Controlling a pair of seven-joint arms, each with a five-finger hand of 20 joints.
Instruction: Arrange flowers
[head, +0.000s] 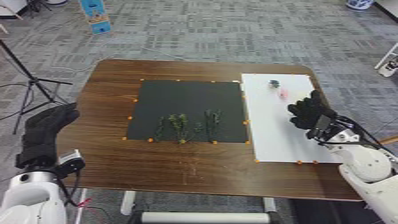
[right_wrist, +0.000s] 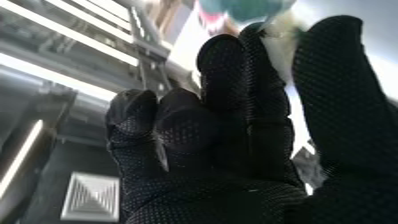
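Black-gloved right hand (head: 306, 113) is loose-fingered over the white rectangular sheet (head: 277, 135); sloppy pinch might crush that pale flower (right_wrist: 282, 37).

A way runs over the bare far half of the black mat (head: 187, 97) and along the near strip of brown tabletop (head: 178, 177), with more room on the near left part of the white board (head: 275, 135). Green stems (head: 181, 129) take up the mat's near half, and a dark bluish flower (head: 274, 83) and a pink flower (head: 283, 93) occupy the board's far end. The right hand (head: 307, 112) and its arm block the board's right side.
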